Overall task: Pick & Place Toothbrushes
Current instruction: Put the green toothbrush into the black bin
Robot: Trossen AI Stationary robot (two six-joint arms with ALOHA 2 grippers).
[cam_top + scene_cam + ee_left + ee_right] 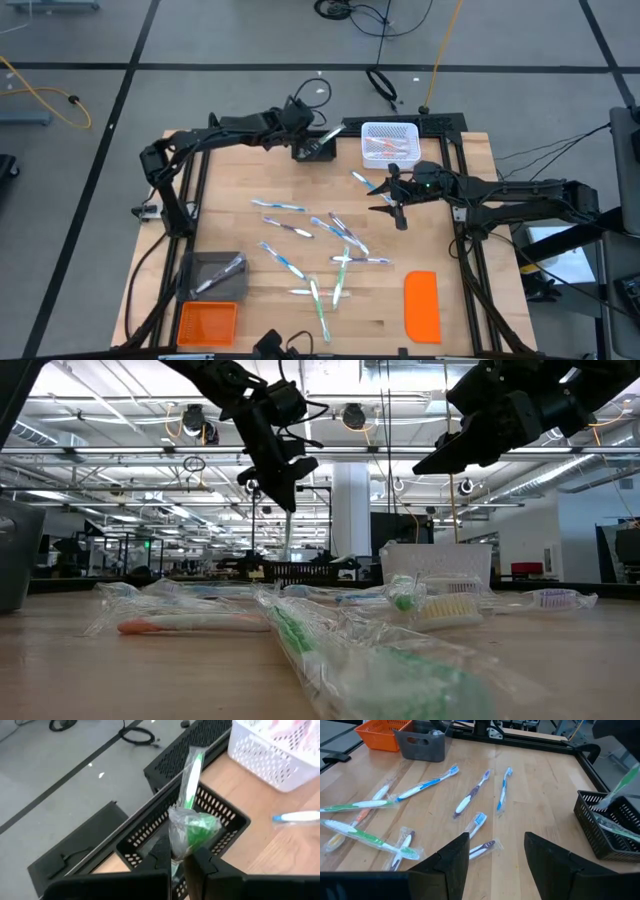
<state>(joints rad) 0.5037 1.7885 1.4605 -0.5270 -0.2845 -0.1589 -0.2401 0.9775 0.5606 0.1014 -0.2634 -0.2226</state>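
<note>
My left gripper (300, 126) is at the table's far middle, above a black mesh basket (316, 150), and is shut on a green toothbrush in a clear wrapper (191, 775). My right gripper (396, 206) is open and empty, hovering above the table right of centre; its fingers show in the right wrist view (495, 854). Several wrapped toothbrushes (320, 245) lie flat on the wooden table in the middle. Another toothbrush lies inside the black basket (615, 831). A white mesh basket (388, 142) holds more brushes. My left gripper pinches the wrapped green toothbrush between its two fingers at one end, by the bunched wrapper around the green part (187, 837). The fingers point down and the brush (288, 532) runs on along them. It hangs below the gripper, lifted clear of the table, its free end over the black basket.
A grey bin (216, 276) with a brush in it and an orange basket (207, 322) stand at the near left. A flat orange lid (422, 305) lies at the near right. A black frame (455, 140) runs around the table edges.
</note>
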